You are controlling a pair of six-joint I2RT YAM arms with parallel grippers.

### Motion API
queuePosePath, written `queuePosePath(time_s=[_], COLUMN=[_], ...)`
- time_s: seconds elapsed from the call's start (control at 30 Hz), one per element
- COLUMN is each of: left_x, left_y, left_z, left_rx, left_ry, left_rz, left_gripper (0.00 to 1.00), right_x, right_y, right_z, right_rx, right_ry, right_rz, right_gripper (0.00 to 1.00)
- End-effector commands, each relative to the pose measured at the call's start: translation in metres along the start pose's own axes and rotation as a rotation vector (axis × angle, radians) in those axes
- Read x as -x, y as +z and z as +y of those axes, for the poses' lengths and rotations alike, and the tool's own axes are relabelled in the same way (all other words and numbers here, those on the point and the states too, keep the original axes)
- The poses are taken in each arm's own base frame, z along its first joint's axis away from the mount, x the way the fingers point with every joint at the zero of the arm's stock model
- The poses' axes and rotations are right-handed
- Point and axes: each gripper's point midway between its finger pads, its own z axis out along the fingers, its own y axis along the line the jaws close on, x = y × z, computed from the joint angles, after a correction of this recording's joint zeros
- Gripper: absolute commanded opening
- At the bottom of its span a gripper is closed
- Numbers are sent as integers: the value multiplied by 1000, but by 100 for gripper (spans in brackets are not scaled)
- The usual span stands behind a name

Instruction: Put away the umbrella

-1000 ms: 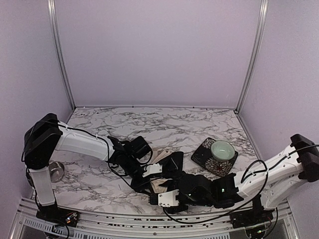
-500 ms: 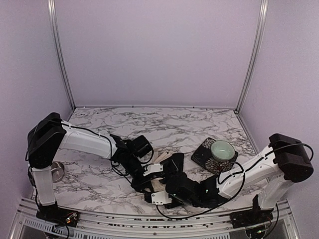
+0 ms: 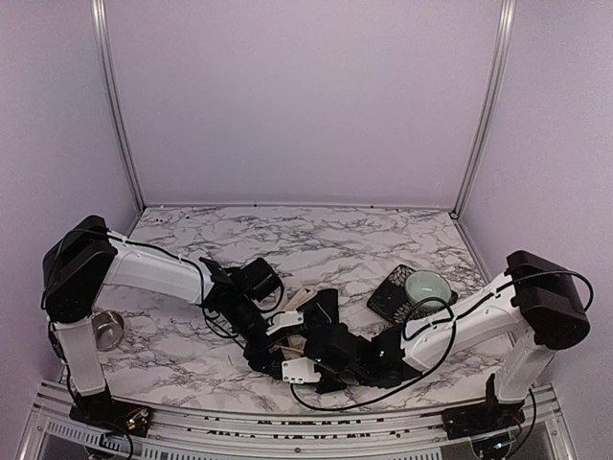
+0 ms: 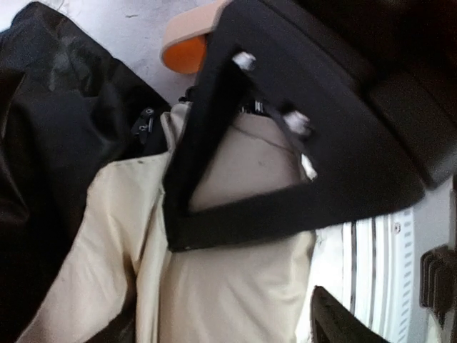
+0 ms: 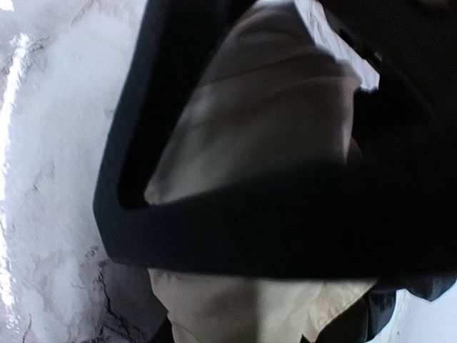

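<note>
The umbrella lies crumpled at the table's near centre, mostly covered by both arms. In the left wrist view its cream fabric sits beside black lining, with the tan handle at the top. My left gripper hangs over it, open. Its fingers stand apart and cream fabric lies between them. My right gripper reaches in from the right. One finger presses on the cream fabric, which covers the other finger. It is shut on the fabric.
A black patterned dish holding a pale green bowl stands right of the arms. A small metal cup sits at the left edge by the left arm's base. The ribbed front rail runs close below the umbrella.
My right arm has moved down onto the umbrella and its jaws have closed. My left gripper's jaws have widened.
</note>
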Motion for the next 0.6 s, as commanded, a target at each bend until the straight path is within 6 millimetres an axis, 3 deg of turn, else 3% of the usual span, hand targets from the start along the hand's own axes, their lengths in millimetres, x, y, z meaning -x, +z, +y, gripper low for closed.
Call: queuePosePath(time_s=[0.0,0.03,0.13,0.2,0.3,0.4,0.57], left_x=[11,20,42,45,28,20,-2], left_y=[-28,-38,-75,-105,-133,-134,-101], left_z=[6,2,-10,-11,-37,-57,-68], left_rx=[110,130,254,411,519,571,621], left_ry=[-34,10,169,226,377,508,647], left_rz=[-171,-237,-456,-590,-719,-726,-578], left_gripper=[93,98,99,98,95,89,78], right_x=[-26,-28,-31,-31,-33,-35,-21], right_y=[3,2,0,-2,-6,-8,-21], right_z=[32,36,45,51,63,73,74], right_rx=[204,228,295,358,492,627,829], right_ry=[73,87,139,184,260,336,454], right_rz=[94,100,108,104,118,144,105], right_gripper=[12,11,7,7,7,6,6])
